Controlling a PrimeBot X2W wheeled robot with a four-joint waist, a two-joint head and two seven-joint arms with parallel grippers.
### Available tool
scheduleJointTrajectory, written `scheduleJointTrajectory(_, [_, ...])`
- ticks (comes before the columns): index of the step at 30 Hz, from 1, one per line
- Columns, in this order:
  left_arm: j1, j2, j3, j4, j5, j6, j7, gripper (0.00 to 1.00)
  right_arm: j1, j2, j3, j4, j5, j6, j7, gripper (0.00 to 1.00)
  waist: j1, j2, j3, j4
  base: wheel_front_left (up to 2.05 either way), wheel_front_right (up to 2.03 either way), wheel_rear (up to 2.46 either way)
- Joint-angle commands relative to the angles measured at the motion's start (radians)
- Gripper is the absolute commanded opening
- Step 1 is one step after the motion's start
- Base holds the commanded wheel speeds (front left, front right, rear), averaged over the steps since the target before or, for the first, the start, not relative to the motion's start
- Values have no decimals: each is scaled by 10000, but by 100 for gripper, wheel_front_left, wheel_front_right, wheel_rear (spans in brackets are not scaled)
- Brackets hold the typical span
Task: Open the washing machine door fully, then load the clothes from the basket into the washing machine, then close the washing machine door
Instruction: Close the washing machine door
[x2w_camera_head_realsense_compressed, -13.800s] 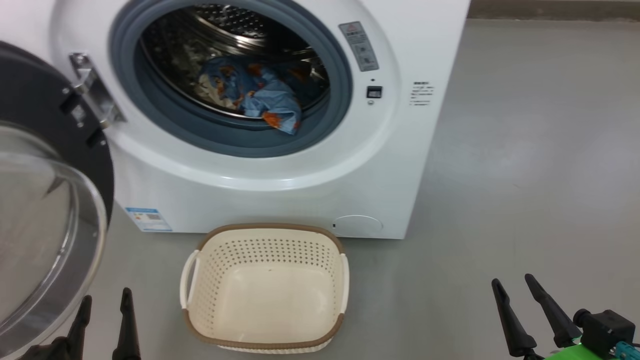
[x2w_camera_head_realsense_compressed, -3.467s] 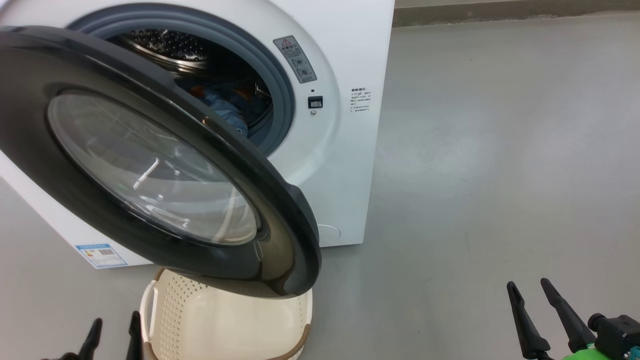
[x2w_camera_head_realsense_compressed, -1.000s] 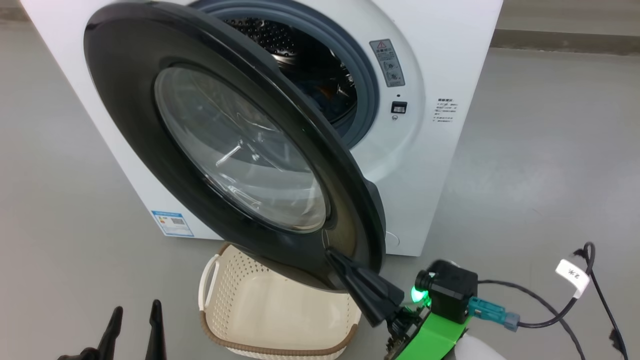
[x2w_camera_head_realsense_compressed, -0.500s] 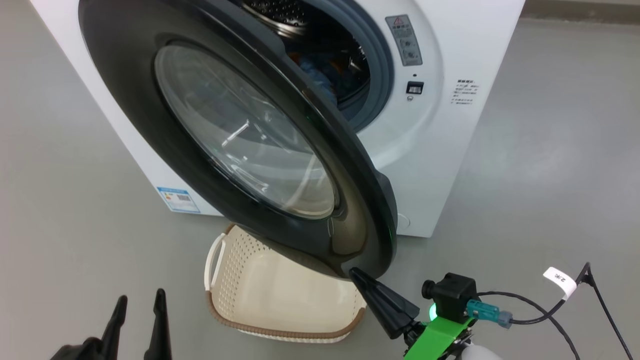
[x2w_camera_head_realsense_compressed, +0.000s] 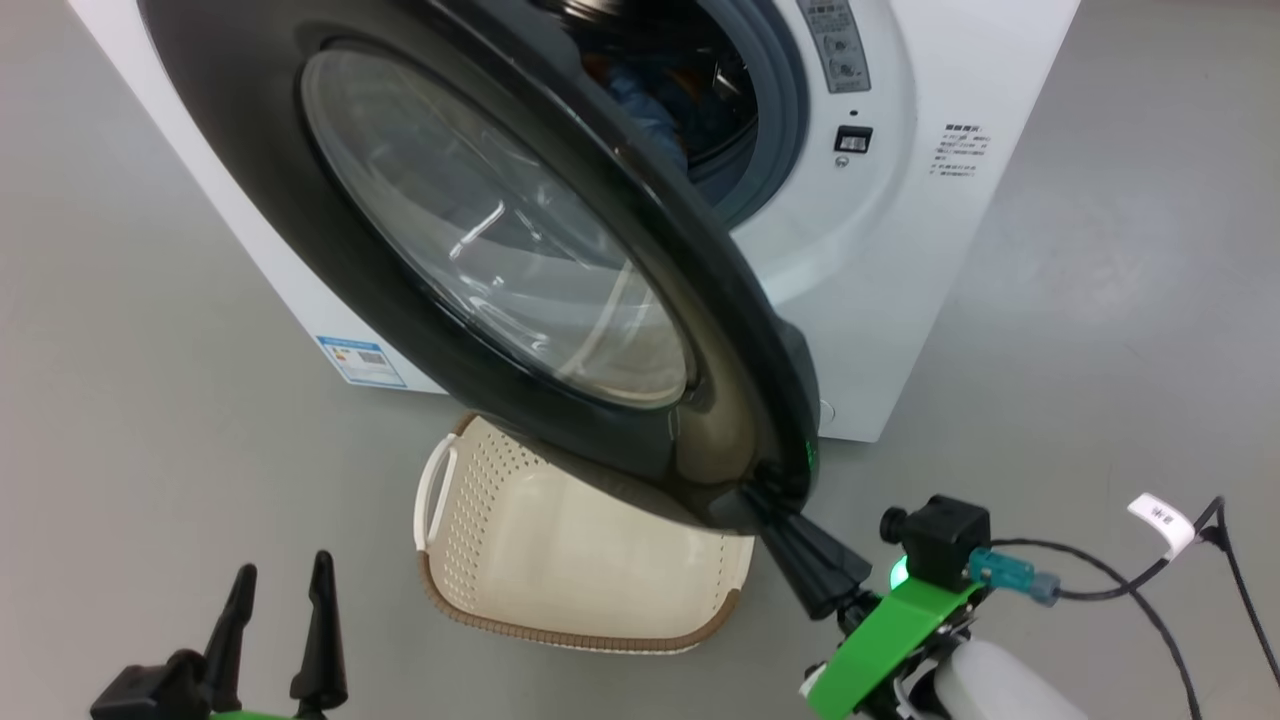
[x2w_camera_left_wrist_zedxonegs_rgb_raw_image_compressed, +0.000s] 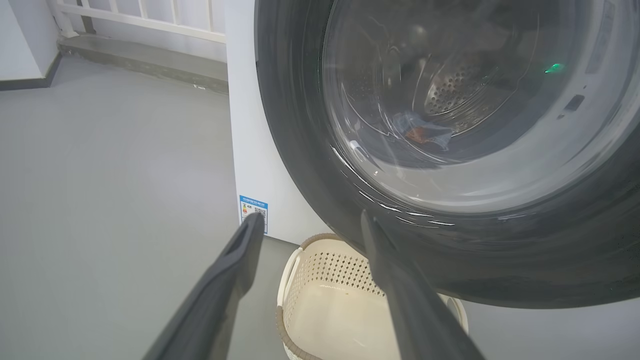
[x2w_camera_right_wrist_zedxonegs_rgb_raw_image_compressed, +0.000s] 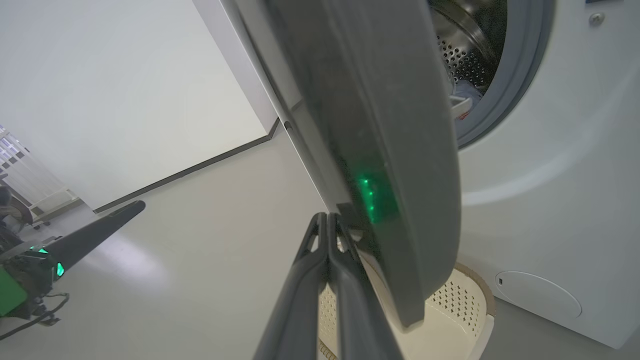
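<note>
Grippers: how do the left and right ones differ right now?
The left gripper is open, fingers spread; the right gripper is shut, fingers pressed together. The left gripper hangs free, clear of the door; the right gripper's tips sit at the door's lower rim. Both have long dark tapered fingers.

1. You had the washing machine standing on the floor, with the clothes lying inside its drum.
2. You had the washing machine door standing partway out in front of the opening, hanging over the basket.
3. Your basket sat on the floor just before the machine's front, partly beneath the door.
4. Your right gripper lay against the door's lower free edge, right of the basket.
5. Your left gripper hung left of the basket, apart from it and the door.
</note>
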Motion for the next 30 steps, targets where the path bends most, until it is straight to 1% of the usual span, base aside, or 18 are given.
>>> scheduleJointTrajectory(1, [-440,83,296,-214,-93,-15,-103,100,-350,23,-14,-158,-17,16,-49,0,0,0,94,21,0,0,0])
scheduleJointTrajectory(7, [-621,64,230,-278,-110,-15,-103,100,-648,-47,-440,-49,-101,16,-49,0,0,0,398,77,0,0,0])
scheduleJointTrajectory(14, [-946,42,93,-334,-197,-15,-103,100,-1281,-130,-1201,131,-242,16,-49,0,0,0,934,215,0,0,0])
scheduleJointTrajectory(30, [-1465,31,-386,-422,-480,-15,-103,100,-2678,-631,-2695,599,-390,16,-49,0,0,0,1660,884,0,0,0])
